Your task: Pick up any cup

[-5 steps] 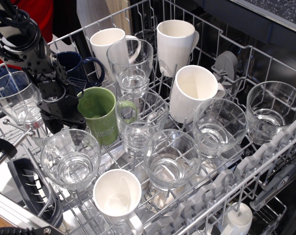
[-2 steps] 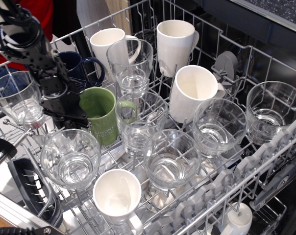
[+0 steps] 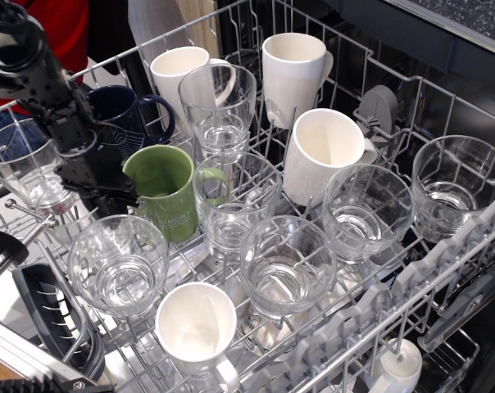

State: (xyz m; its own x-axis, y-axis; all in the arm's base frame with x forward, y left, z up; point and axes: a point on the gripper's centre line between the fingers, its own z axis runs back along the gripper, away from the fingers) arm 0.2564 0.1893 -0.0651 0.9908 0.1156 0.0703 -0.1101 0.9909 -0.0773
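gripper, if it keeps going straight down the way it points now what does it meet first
Most likely the left rim of the green mug, right at the gripper. The rack lies below; depth is unclear from this single view.

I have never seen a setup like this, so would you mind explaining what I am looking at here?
This is one camera view, looking down into a pulled-out dishwasher rack. The dark jointed machine at the left is a robot arm; its pincer is the grasping part at its lower end. It hangs just beside the green mug, close to the rim. Whether it is open or shut I cannot tell, and it does not appear to have lifted anything. The rack holds several clear glasses, white mugs and a dark blue mug. The arm's job is to pick up any one cup.
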